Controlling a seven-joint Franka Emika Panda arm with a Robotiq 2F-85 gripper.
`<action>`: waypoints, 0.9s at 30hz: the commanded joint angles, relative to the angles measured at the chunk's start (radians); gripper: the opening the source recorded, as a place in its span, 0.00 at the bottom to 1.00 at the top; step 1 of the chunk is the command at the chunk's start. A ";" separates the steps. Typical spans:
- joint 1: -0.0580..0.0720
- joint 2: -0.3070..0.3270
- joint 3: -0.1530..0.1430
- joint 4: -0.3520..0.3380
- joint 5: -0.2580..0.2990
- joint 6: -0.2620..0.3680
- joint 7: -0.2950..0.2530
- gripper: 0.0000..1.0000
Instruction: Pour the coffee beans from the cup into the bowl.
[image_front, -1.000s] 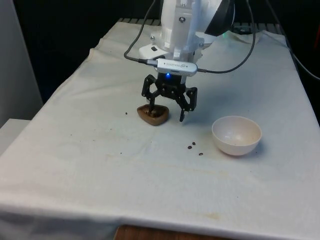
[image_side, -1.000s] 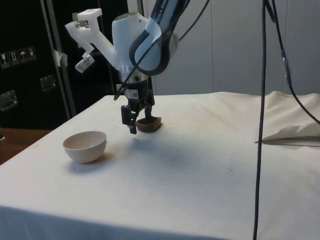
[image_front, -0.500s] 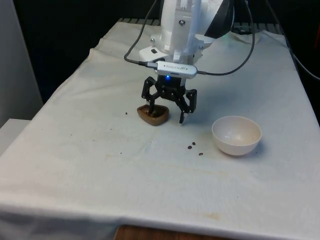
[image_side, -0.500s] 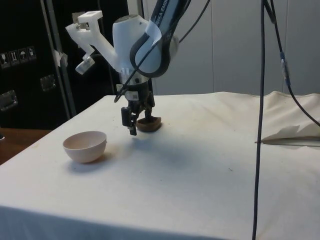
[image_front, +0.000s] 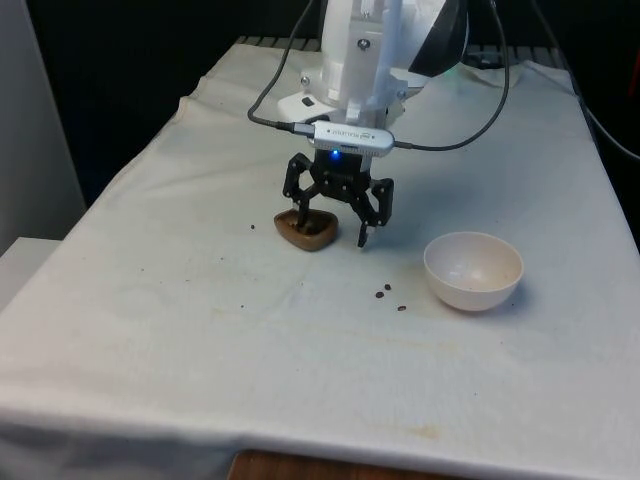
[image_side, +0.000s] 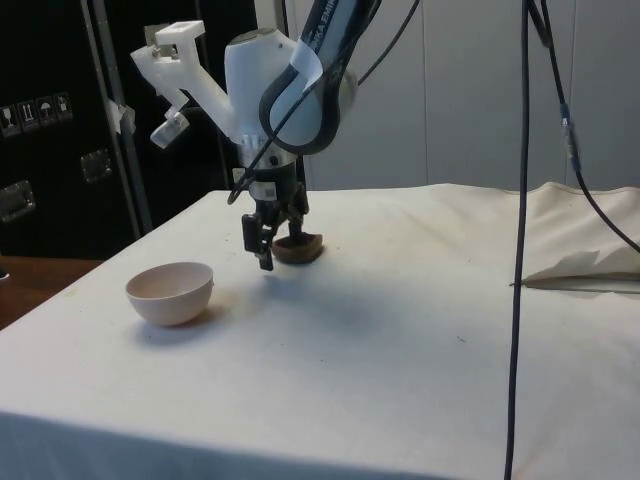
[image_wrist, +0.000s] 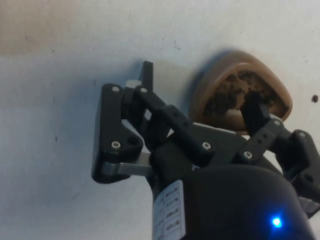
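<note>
A low brown cup (image_front: 305, 232) holding coffee beans (image_wrist: 227, 92) rests on the white cloth, at the front view's left of a pale empty bowl (image_front: 473, 270). My gripper (image_front: 332, 231) hangs over the cup and is open. One fingertip (image_wrist: 252, 102) dips inside the cup above the beans, while the other (image_wrist: 146, 70) is outside the cup's wall on the bowl's side. In the side view, the gripper (image_side: 277, 251) stands between the cup (image_side: 300, 248) and the bowl (image_side: 170, 292). The fingers are not closed on the wall.
A few loose coffee beans (image_front: 387, 293) lie on the cloth between cup and bowl, and single beans are scattered further to the front view's left (image_front: 240, 307). A black cable (image_side: 520, 240) hangs down near the side view's right.
The gripper has not moved from its place over the cup. The cup, the bowl and the spilled beans lie where they were.
</note>
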 joint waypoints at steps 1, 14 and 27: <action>0.001 0.003 -0.001 -0.001 0.000 0.007 0.002 0.95; 0.001 0.004 -0.001 0.000 0.000 0.007 0.002 0.20; 0.005 -0.008 -0.003 0.000 -0.001 -0.009 0.004 0.03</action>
